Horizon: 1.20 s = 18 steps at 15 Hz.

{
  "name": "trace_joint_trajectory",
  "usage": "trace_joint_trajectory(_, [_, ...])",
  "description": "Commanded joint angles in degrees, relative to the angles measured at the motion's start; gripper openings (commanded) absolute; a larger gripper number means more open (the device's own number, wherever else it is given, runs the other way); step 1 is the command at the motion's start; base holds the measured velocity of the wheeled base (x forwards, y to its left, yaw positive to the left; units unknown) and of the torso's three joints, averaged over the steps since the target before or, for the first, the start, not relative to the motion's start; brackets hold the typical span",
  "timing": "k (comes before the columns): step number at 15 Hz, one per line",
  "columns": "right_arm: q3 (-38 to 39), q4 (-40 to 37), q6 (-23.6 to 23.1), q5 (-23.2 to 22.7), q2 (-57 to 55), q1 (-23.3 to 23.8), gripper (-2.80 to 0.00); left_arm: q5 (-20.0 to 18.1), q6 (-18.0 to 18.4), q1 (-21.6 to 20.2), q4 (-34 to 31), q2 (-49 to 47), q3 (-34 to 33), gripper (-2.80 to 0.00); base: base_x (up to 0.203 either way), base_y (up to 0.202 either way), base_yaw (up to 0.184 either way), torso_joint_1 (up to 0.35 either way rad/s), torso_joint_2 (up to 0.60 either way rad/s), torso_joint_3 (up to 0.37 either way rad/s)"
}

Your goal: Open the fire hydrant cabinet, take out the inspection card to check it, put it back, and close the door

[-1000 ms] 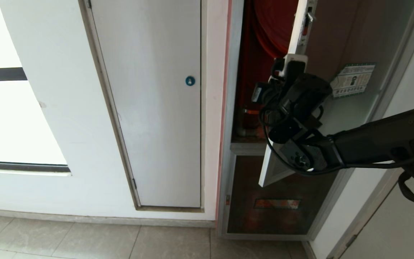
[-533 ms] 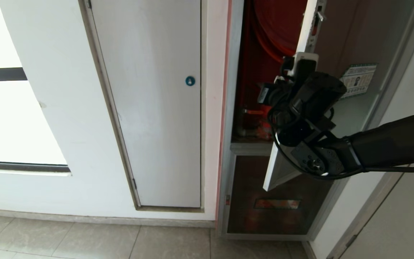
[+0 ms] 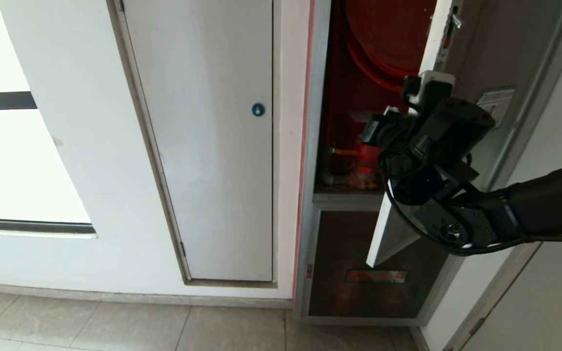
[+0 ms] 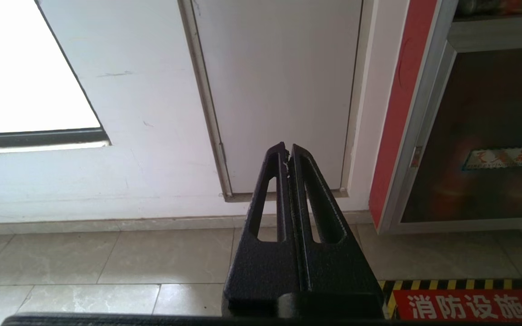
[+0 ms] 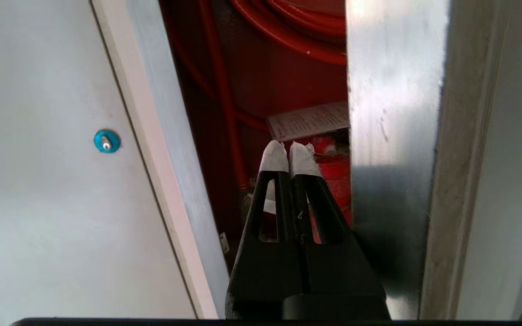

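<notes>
One right gripper (image 5: 288, 154), fingers together, levers the silver-framed dark glass door (image 3: 476, 58) open; the white printed inspection card (image 5: 311, 121) lies inside the red-lined cabinet (image 3: 359, 73). Next: widen, then reach.

Open gap beside door (image 5: 392, 149) edge.

We see our right arm (image 3: 544, 204) as a matte black casing with a round screwed joint cap and looping black cables beside the door (image 3: 408, 229). Our right gripper (image 5: 288, 154) has slotted black fingers with white-wrapped tips; our left gripper (image 4: 287, 151) is plain textured black.
</notes>
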State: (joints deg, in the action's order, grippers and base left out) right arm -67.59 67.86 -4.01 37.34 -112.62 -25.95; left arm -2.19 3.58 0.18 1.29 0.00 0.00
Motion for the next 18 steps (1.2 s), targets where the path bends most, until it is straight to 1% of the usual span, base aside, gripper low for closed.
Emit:
trace_joint_trajectory(1, [1.89,0.49,0.04,0.35,2.41,0.17,-2.8,0.0,0.02,-0.01,0.03,-0.09,-0.7,-2.8,0.0,0.0,0.0,0.0,0.0,0.0])
trace_joint_trajectory(5, [4.22,0.52,0.09,0.45,5.05,0.23,-2.8,0.0,0.02,-0.01,0.03,-0.09,-0.7,-2.8,0.0,0.0,0.0,0.0,0.0,0.0])
trace_joint_trajectory(8, [5.67,0.6,1.21,0.66,5.8,1.39,-2.8,0.0,0.02,-0.01,0.03,-0.09,-0.7,-2.8,0.0,0.0,0.0,0.0,0.0,0.0])
trace_joint_trajectory(13, [8.52,2.61,1.73,0.81,7.32,1.86,-2.8,0.0,0.02,-0.01,0.03,-0.09,-0.7,-2.8,0.0,0.0,0.0,0.0,0.0,0.0])
trace_joint_trajectory(18, [9.14,2.62,1.73,0.81,9.0,3.54,-2.8,0.0,0.02,-0.01,0.03,-0.09,-0.7,-2.8,0.0,0.0,0.0,0.0,0.0,0.0])
